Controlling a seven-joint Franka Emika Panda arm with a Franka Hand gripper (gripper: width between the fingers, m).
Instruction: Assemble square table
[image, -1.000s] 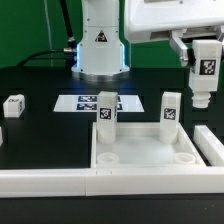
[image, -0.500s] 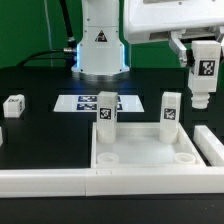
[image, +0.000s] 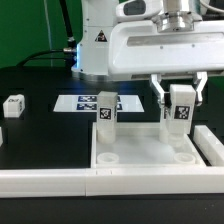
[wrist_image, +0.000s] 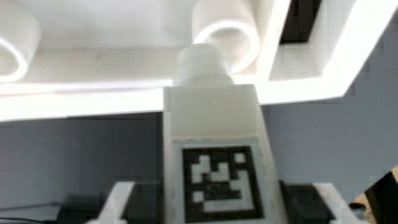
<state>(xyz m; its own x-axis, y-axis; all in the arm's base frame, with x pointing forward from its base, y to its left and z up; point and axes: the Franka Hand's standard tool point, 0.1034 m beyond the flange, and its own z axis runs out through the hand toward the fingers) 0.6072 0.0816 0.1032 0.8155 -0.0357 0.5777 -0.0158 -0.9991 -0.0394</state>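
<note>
With the pincer (image: 180, 101) clamped on a leg block (image: 181, 113), centre its tip over the corner socket (wrist_image: 233, 38), apparently slightly offset, then lower it straight and upright.

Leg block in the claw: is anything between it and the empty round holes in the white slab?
Nothing visible. The gripper holds the leg block above the square slab, and the near socket below it looks empty. The other upright leg stands apart, toward the exterior view's left.
</note>
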